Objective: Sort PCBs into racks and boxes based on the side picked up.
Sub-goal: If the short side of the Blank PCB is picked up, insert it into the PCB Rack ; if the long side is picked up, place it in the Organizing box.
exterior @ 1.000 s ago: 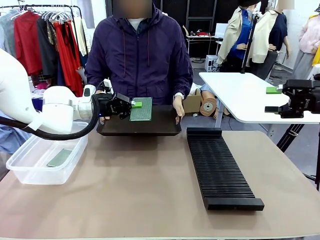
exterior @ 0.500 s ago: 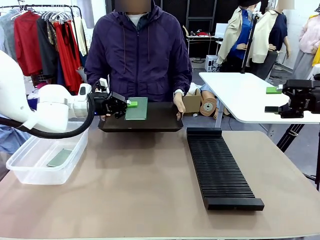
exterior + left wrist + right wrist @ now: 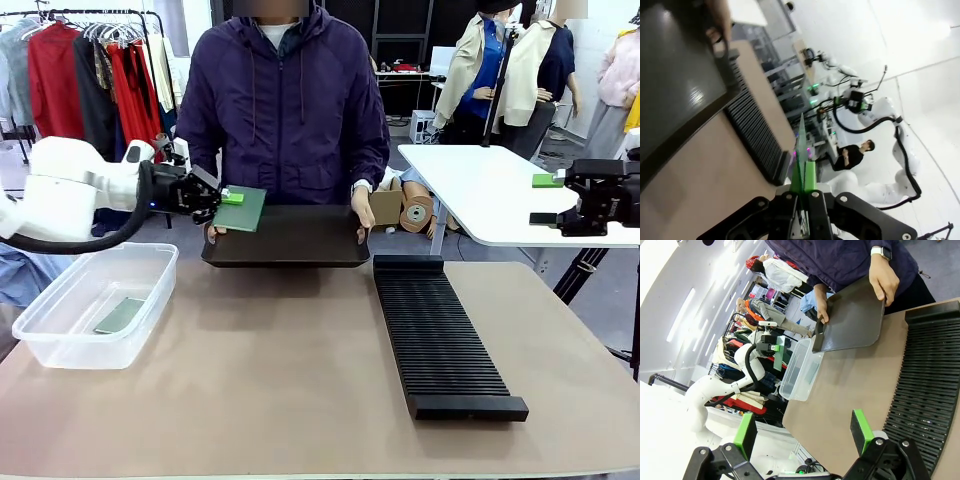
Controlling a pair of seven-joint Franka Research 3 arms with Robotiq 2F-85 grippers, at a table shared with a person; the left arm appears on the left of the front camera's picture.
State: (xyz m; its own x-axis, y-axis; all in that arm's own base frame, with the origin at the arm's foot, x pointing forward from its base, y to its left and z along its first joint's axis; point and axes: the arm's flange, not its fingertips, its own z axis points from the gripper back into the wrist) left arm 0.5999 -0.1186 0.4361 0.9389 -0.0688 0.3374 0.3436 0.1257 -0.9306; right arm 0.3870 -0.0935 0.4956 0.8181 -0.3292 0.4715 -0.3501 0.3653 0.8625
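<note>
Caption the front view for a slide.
Left gripper lifts a green board off the person's black tray, near the clear tub.

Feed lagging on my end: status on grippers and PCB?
Left gripper shut on PCB, lifted off tray. Right gripper open. One PCB in tub. Rack unobstructed.

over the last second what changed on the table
The left pincer, shut on a PCB, has lifted it off the black tray and drawn it left, toward the tub side. The person has nudged the tray slightly higher. Unchanged: the PCB in the tub, the rack, and the right pincer, open.
</note>
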